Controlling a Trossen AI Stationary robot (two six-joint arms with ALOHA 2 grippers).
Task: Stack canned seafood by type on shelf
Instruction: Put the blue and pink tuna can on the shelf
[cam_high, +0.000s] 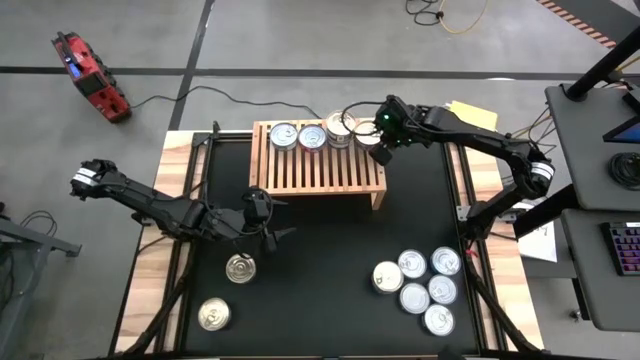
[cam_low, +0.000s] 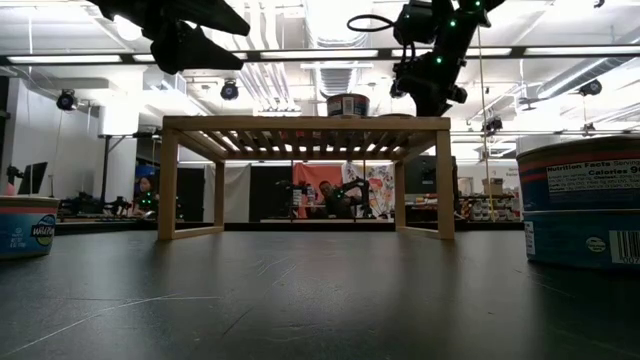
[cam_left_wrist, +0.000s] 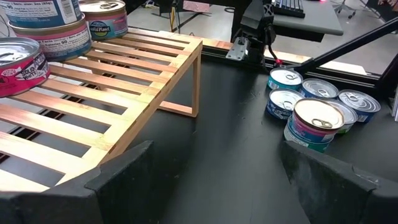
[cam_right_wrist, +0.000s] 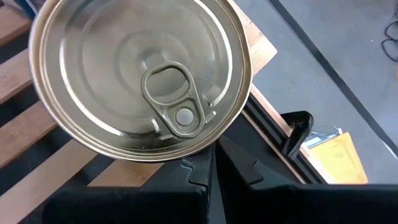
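The black mat (cam_high: 330, 240) covers the table (cam_high: 150, 265), bare wood showing down each side. Nearest on the left lie two loose tins (cam_high: 227, 292); on the right a cluster of seven tins (cam_high: 418, 290) sits packed together. Above the mat's left half hangs the left gripper (cam_high: 268, 225), fingers wide apart, holding nothing. Farther back stands the shelf (cam_high: 318, 157), with tins (cam_high: 312, 135) lined along its far edge. The right gripper (cam_high: 382, 152), fingers together, hovers at the shelf's far right corner beside a gold-lidded tin (cam_right_wrist: 140, 74) (not gripping it). Beyond, grey floor, a red case (cam_high: 90, 75), cables.
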